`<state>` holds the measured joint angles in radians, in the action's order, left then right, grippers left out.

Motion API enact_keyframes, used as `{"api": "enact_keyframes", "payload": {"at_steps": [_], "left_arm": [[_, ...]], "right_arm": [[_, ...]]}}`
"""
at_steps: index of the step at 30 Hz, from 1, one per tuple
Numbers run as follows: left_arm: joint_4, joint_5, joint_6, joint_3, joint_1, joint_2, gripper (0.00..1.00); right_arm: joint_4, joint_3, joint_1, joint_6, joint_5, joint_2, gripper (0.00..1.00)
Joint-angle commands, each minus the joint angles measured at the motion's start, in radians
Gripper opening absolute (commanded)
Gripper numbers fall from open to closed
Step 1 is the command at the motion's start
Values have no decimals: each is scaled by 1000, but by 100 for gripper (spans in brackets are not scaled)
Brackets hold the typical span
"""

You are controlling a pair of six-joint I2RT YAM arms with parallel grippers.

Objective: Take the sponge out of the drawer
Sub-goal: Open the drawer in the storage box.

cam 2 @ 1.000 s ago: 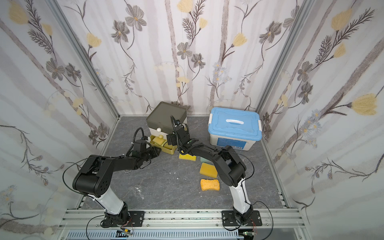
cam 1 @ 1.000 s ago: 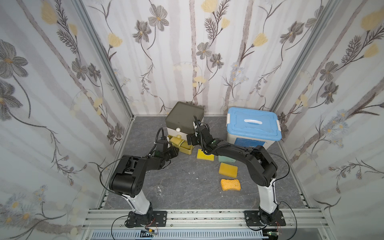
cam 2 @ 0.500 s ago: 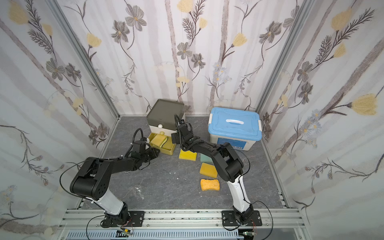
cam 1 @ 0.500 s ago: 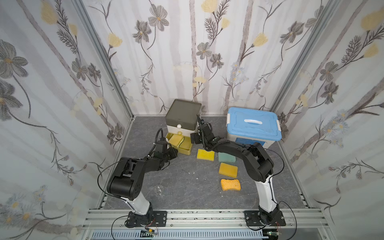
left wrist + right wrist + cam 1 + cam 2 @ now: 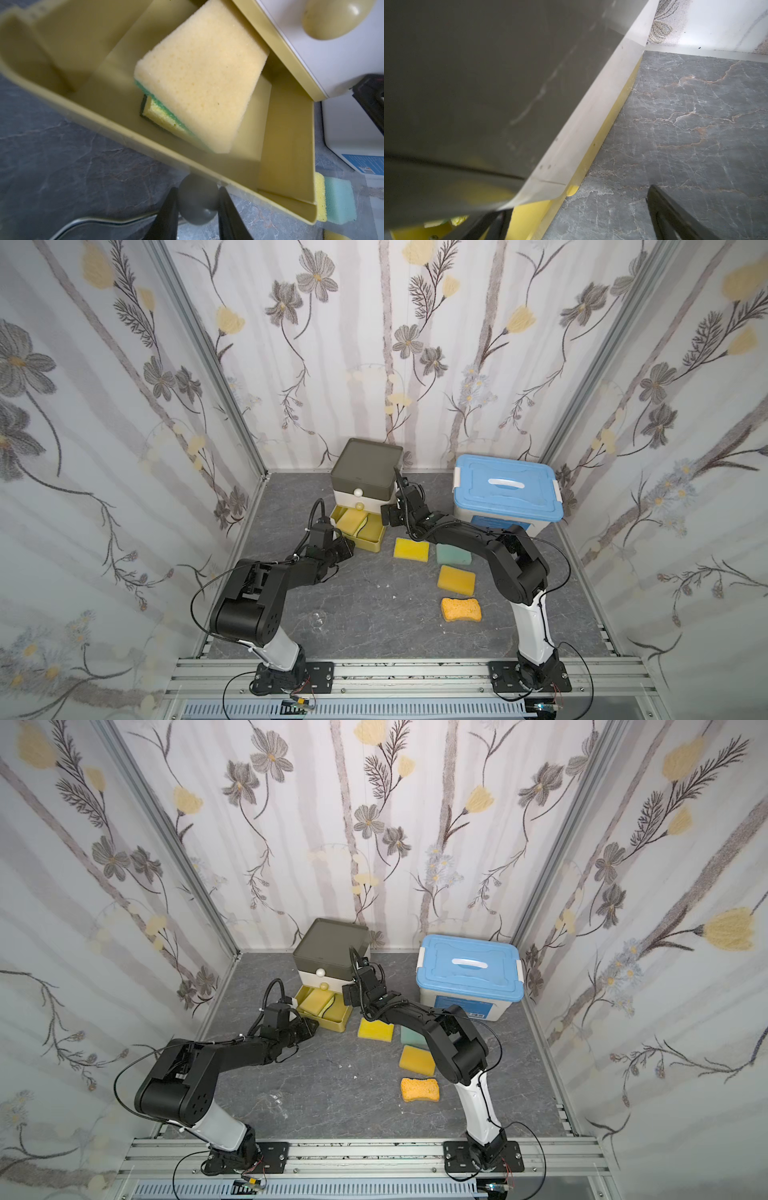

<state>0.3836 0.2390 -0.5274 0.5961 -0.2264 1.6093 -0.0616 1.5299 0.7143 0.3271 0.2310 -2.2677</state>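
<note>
A small cabinet (image 5: 368,466) (image 5: 330,944) with a dark olive lid stands at the back. Its bottom yellow drawer (image 5: 368,545) (image 5: 332,1026) (image 5: 286,145) is pulled open. A pale yellow sponge (image 5: 351,520) (image 5: 316,1001) (image 5: 203,76) with a green layer lies tilted inside, over a second sponge. My left gripper (image 5: 347,547) (image 5: 311,1026) (image 5: 197,190) is shut on the drawer's round knob (image 5: 197,199). My right gripper (image 5: 388,516) (image 5: 349,994) (image 5: 577,200) stands open at the cabinet's (image 5: 467,83) right front corner, one finger on each side of that corner.
A white box with a blue lid (image 5: 507,493) stands at the back right. Loose sponges lie on the grey floor: yellow (image 5: 411,549), teal (image 5: 453,554), yellow (image 5: 456,580) and orange (image 5: 461,609). Flowered walls close in the back and both sides.
The cabinet has settled back a little toward the wall, mostly in the first half second. The left gripper stays shut on the knob and the right one stays open beside the cabinet.
</note>
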Motion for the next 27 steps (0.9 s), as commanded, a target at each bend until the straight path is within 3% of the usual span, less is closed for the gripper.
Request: {"api": "enact_keyframes", "payload": {"at_steps": [1,16,27], "left_arm": [[-7,-10,-12,-10,1,-3,27],[-3,-22,-34,-45,-1,-23,27],[-5,-26,-49,-59,0,-36,27]], "right_arm": [[-27,21,-2,1,36,-14,100],[17,99,-13,-9,55,-57,100],[14,1,-7,49,97,57,100]]}}
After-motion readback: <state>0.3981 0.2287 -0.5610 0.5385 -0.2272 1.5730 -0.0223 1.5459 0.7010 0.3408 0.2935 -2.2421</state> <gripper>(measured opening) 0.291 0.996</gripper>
